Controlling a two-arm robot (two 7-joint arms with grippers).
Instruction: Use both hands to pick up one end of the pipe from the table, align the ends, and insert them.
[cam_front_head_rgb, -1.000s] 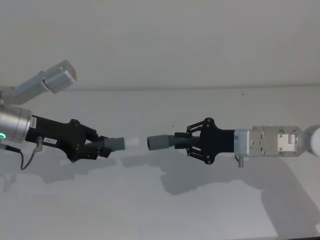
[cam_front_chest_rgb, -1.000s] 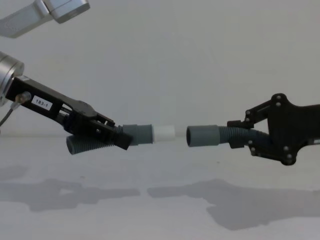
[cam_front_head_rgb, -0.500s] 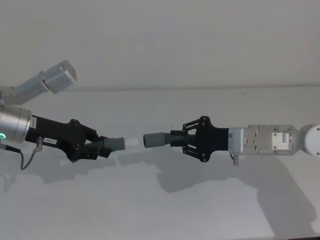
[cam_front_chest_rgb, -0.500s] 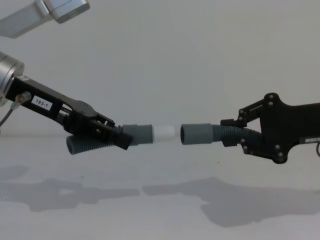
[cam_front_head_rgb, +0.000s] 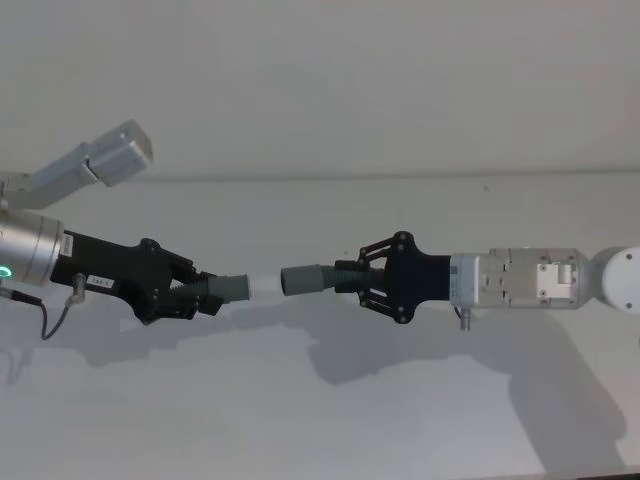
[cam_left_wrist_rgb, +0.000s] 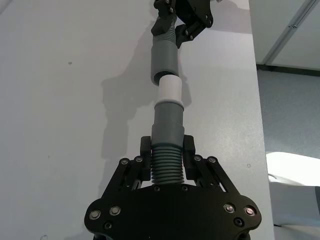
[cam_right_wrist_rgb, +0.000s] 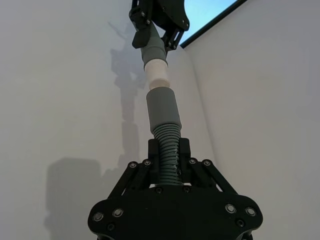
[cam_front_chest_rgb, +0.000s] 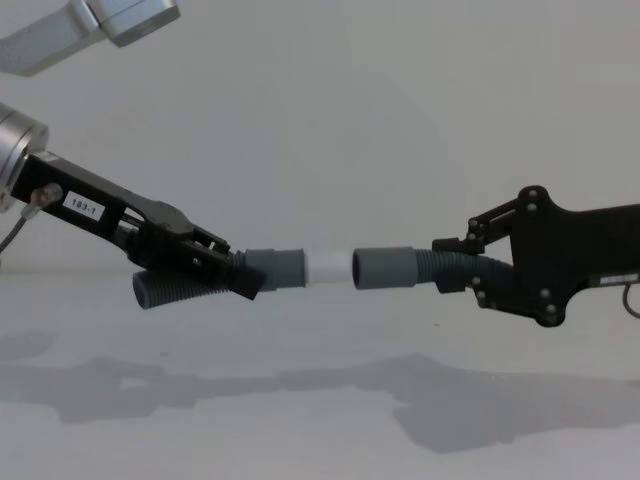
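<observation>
Hose pieces both aloft over the table (cam_front_chest_rgb: 320, 420), mid-frame in the chest view. My left gripper (cam_front_chest_rgb: 235, 272) has its fingers clamped on the ribbed body of the shorter piece (cam_front_chest_rgb: 275, 268); white plug (cam_front_chest_rgb: 329, 267) points toward frame right. My right gripper (cam_front_chest_rgb: 452, 277) has its fingers clamped on the longer piece (cam_front_chest_rgb: 400, 268) behind its cuff (cam_front_chest_rgb: 383, 267). Cuff mouth meets the plug tip; ends in line.

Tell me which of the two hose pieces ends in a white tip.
The shorter piece, held by the left pincer: its grey collar ends in a white plug. The right pincer's piece ends in an all-grey open cuff.
</observation>
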